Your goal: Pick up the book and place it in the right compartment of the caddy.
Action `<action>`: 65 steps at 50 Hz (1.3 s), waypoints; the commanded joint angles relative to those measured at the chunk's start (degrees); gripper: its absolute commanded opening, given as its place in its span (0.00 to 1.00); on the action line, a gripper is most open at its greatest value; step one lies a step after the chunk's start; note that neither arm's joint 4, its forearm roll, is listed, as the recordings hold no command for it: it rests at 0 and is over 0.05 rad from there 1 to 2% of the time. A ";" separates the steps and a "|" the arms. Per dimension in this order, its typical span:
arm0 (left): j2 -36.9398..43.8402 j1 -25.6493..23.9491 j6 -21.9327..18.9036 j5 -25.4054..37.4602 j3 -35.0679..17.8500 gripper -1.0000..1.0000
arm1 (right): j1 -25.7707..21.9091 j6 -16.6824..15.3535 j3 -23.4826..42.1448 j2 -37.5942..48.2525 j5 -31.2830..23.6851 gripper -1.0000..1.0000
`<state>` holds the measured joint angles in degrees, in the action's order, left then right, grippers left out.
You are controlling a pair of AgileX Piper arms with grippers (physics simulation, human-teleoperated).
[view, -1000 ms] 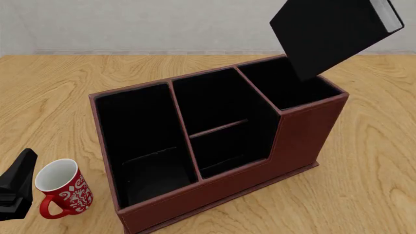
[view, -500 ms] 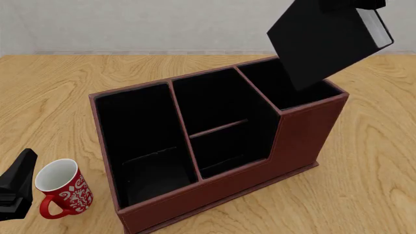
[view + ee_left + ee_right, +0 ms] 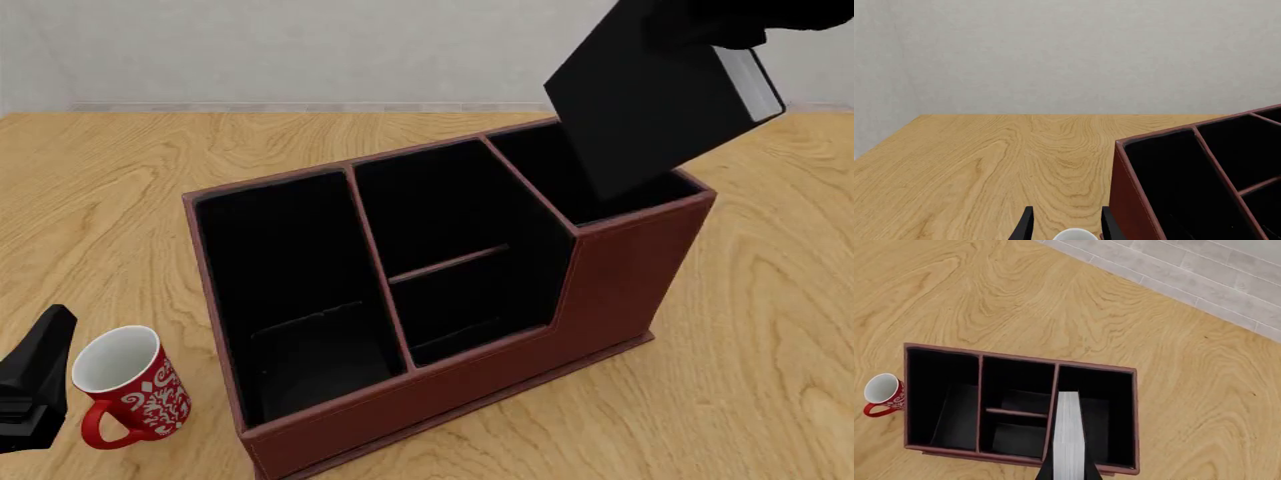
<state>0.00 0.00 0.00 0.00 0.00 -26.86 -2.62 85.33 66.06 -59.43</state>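
My right gripper [image 3: 727, 28] is shut on the upper end of the black book [image 3: 647, 110] and holds it tilted over the reddish-brown caddy [image 3: 614, 290]. The book's white page edges face right. Its lower corner is at the mouth of the right compartment [image 3: 607, 190]; I cannot tell whether it is inside. In the right wrist view the page edges [image 3: 1069, 435] hang over the right compartment [image 3: 1104, 405], close to the divider. My left gripper [image 3: 34, 385] is open and empty, low at the near left beside the mug.
A red patterned mug [image 3: 127, 392] stands on the wooden table [image 3: 107, 200] left of the caddy, just right of my left gripper; its rim [image 3: 1074, 234] shows between the left fingers [image 3: 1026, 227]. The caddy's wide left section [image 3: 287, 290] and divided middle section [image 3: 447, 250] show nothing inside.
The right gripper has lowered the book and moved it slightly left, bringing its lower corner down to the right compartment's opening. The left arm and mug have not moved.
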 commanded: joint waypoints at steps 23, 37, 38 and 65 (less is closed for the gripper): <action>0.00 0.00 0.00 0.00 0.00 1.00 | -0.72 2.60 -5.54 -0.30 5.86 0.00; 0.00 0.00 0.00 0.00 0.00 1.00 | -0.48 3.32 -8.05 -0.57 7.82 0.00; 0.00 0.00 0.00 0.00 0.00 1.00 | -0.42 3.31 -8.11 -0.54 7.93 0.00; 0.00 0.00 0.00 0.00 0.00 1.00 | 0.22 3.66 -12.18 0.32 12.99 0.00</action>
<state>0.00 0.00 0.00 0.00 0.00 -26.61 -0.23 74.30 66.36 -48.35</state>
